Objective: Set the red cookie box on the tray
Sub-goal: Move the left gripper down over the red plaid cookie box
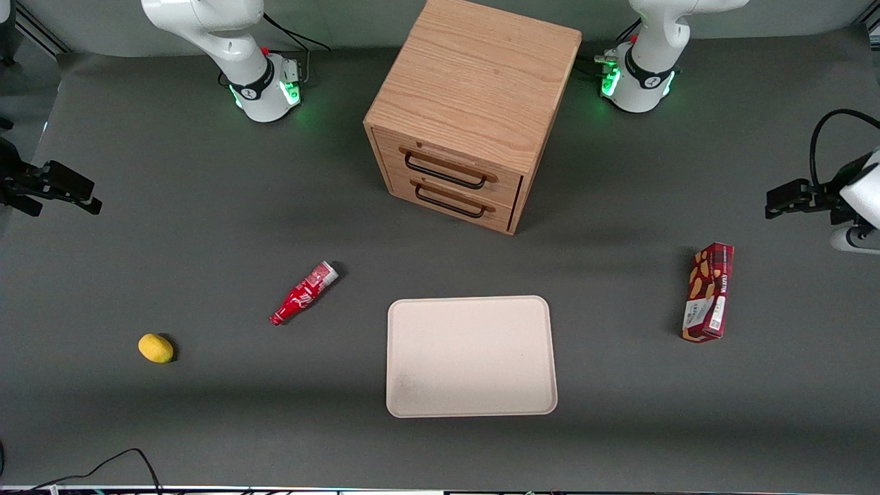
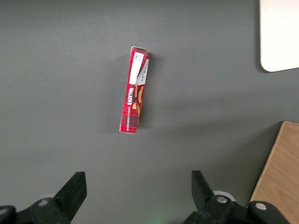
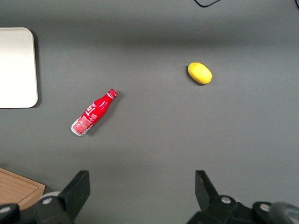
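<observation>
hovering well above the table point(image 1: 206, 227) at the working arm's end, the claw point(image 1: 790, 199) sits with its two dark fingers point(image 2: 74, 189) spread wide and nothing between them. in the front view it reaches in from the edge of the picture, roughly level, with a black cable looping above it. the wrist camera looks straight down past the fingertips onto the red cookie box point(image 2: 134, 91), which lies flat on the grey surface, apart from the claw. in the front view the red cookie box point(image 1: 708, 292) rests lengthwise pointing toward the camera, slightly nearer to it than the claw. the tray point(image 1: 471, 355) lies well apart from the box, toward the middle of the table, in front of the wooden drawer cabinet point(image 1: 474, 110). a small red soda bottle point(image 1: 302, 294) and a yellow lemon point(image 1: 156, 348) lie toward the parked arm's end.
</observation>
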You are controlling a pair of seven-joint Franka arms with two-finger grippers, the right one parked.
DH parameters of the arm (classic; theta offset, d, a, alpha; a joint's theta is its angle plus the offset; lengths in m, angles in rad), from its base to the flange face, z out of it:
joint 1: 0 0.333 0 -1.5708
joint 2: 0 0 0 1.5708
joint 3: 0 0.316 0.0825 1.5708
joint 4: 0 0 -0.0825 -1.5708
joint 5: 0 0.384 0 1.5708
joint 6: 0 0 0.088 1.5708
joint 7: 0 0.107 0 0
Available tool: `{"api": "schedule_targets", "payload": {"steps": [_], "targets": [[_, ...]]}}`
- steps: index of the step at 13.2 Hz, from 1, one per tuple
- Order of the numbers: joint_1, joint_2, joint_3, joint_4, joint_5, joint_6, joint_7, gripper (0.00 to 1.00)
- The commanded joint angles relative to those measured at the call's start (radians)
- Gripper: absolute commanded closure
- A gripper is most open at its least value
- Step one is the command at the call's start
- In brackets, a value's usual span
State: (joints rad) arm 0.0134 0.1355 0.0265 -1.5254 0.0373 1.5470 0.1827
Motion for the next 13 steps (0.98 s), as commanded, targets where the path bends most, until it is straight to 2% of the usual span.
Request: {"api": "schedule_targets", "payload": {"steps": [1,6,11,13], "targets": [[0.036,0.076,0.0,-0.004,0.006,0.073,0.114,0.0],[0.045,0.11,-0.002,-0.284,0.003,0.466,0.175,0.0],[0.046,0.182,-0.005,-0.404,-0.002,0.723,0.237,0.0],[0.046,0.211,-0.005,-0.436,-0.062,0.809,0.295,0.0]]}}
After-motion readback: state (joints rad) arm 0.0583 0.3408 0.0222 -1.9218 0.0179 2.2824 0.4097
